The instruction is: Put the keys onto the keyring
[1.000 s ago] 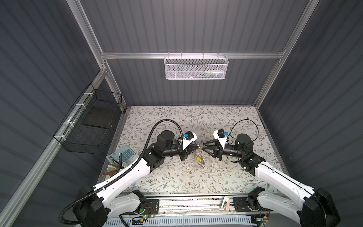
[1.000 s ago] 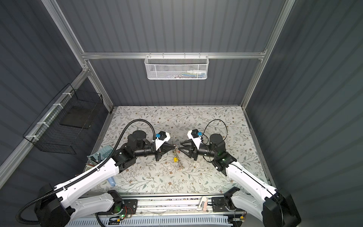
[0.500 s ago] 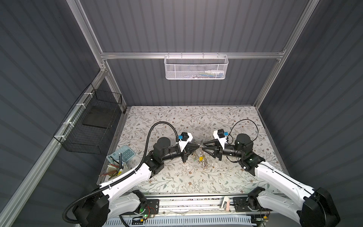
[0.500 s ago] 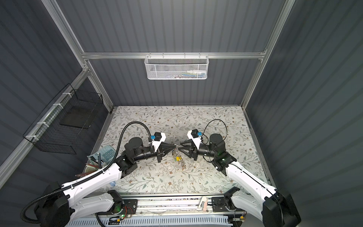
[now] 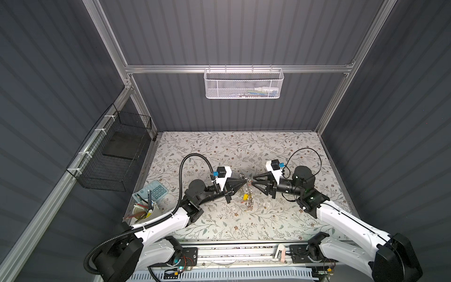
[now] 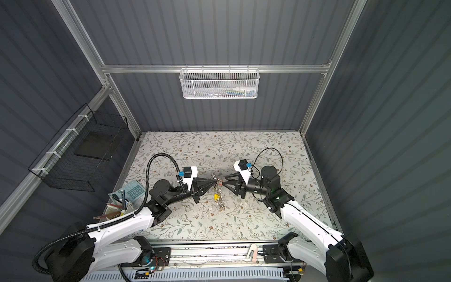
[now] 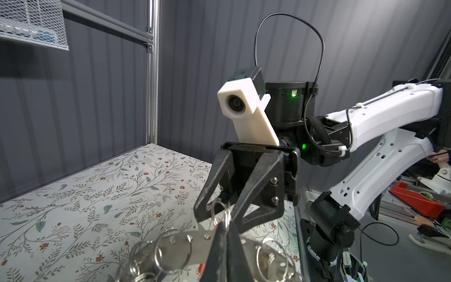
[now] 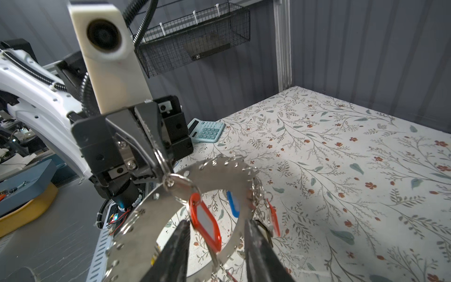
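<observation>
The keyring (image 8: 219, 173), a flat grey metal disc with wire rings along its rim, hangs between both grippers in both top views (image 5: 248, 190) (image 6: 219, 193). My left gripper (image 7: 225, 225) is shut on a small wire ring at the disc's rim (image 7: 185, 246). From there an orange-red tag (image 8: 206, 222) dangles inside the disc's opening. My right gripper (image 8: 217, 223) is open, with its fingers on either side of that tag and the disc's rim. I cannot make out the keys' metal blades.
A yellow tag (image 5: 246, 196) and a blue tag (image 8: 233, 203) also hang from the disc. At the front left are a teal calculator (image 5: 156, 193) and a cup of pens (image 5: 144, 212). A black wire basket (image 5: 114, 156) hangs on the left wall, a white mesh basket (image 5: 244, 84) on the back rail.
My left arm's wrist has drawn back to the left and nearer, with its gripper still shut at the disc. The right arm has hardly moved.
</observation>
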Motion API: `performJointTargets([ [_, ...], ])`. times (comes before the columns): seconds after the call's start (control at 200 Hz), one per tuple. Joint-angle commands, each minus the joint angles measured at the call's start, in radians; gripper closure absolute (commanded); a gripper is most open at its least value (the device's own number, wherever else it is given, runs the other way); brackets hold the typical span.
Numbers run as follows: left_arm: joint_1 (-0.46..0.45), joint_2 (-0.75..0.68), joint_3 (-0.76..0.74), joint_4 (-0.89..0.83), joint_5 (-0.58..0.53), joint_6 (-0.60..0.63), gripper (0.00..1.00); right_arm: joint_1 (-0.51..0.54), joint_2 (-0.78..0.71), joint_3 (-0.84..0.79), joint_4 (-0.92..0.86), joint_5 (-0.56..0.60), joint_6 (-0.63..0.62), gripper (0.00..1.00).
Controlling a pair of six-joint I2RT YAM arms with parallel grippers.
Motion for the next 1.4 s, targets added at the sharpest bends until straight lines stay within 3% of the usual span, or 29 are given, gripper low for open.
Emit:
performJointTargets([
  [0.0, -0.005, 0.018, -0.008, 0.193, -0.016, -0.041, 1.0, -0.042, -0.049, -0.018, 0.077, -0.005, 0.086, 0.58],
  [0.19, -0.004, 0.089, -0.012, 0.322, 0.003, -0.076, 1.0, -0.066, -0.107, -0.022, 0.117, -0.012, 0.12, 0.52],
  [0.465, -0.005, 0.229, -0.031, 0.573, 0.028, -0.149, 1.0, -0.066, -0.004, 0.046, 0.191, -0.138, 0.164, 0.52],
  [0.8, -0.006, 0.24, -0.02, 0.575, 0.051, -0.141, 1.0, -0.063, 0.153, 0.093, 0.31, -0.253, 0.255, 0.54],
  [1.396, -0.006, 0.221, -0.021, 0.575, 0.042, -0.137, 1.0, -0.053, 0.171, 0.055, 0.307, -0.302, 0.25, 0.64],
])
